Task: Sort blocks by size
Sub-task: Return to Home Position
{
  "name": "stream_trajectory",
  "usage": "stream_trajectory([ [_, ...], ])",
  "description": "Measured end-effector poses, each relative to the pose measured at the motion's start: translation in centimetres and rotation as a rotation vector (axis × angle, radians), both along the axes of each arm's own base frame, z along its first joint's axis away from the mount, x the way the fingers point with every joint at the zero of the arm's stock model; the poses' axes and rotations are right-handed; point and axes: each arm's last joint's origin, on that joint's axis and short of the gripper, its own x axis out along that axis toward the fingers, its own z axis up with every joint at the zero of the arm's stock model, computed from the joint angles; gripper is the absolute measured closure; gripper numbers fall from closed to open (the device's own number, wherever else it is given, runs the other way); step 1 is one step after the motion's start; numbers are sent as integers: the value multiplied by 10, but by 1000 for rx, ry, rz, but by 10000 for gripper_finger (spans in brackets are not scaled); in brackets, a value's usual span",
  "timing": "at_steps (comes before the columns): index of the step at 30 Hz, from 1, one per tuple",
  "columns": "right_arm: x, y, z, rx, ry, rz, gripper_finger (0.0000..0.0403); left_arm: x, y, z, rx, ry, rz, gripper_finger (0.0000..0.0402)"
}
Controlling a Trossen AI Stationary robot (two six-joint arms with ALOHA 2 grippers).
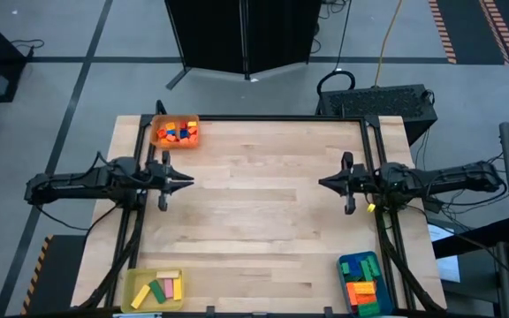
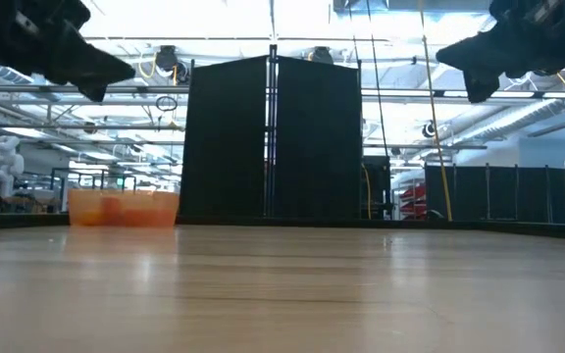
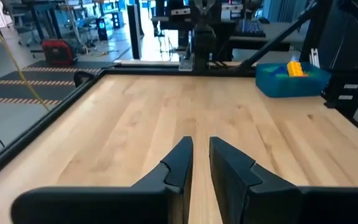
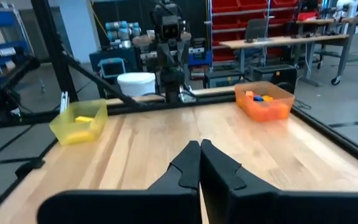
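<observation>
both grippers hang over the bare table point(image 1: 263, 212), left gripper point(image 1: 187, 183) barely ajar, right gripper point(image 1: 322, 184) shut, neither holding anything. blocks point(image 1: 176, 132) sit in trays around the table's edges; sorting looks done or paused.

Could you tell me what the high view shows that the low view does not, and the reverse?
Only the high view shows the yellow tray and the blue tray with their blocks at the near corners, and both arms whole. Only the low view shows the ceiling lights. Both share the wooden table, the orange tray at the far left corner, and the left gripper and right gripper held above the table, holding nothing.
</observation>
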Motion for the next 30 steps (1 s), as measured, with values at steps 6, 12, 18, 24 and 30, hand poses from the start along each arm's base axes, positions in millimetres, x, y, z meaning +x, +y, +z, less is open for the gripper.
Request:
stream_trajectory([
  [6, -13, -1, 4, 33, -35, 0, 403, -2, 0, 2, 3, -29, 1, 346],
  [12, -25, -2, 1, 26, -72, -4, 403, -7, -1, 1, 1, -23, -2, 346],
  [18, -28, -3, -23, 68, -87, -4, 403, -9, -1, -1, -20, -6, -2, 346],
  [24, -28, -2, -36, 99, -144, 6, 403, -9, -1, -1, -22, -14, -2, 346],
  [30, -28, -2, -40, 123, -122, 5, 403, 0, 0, -22, -30, -84, -1, 346],
])
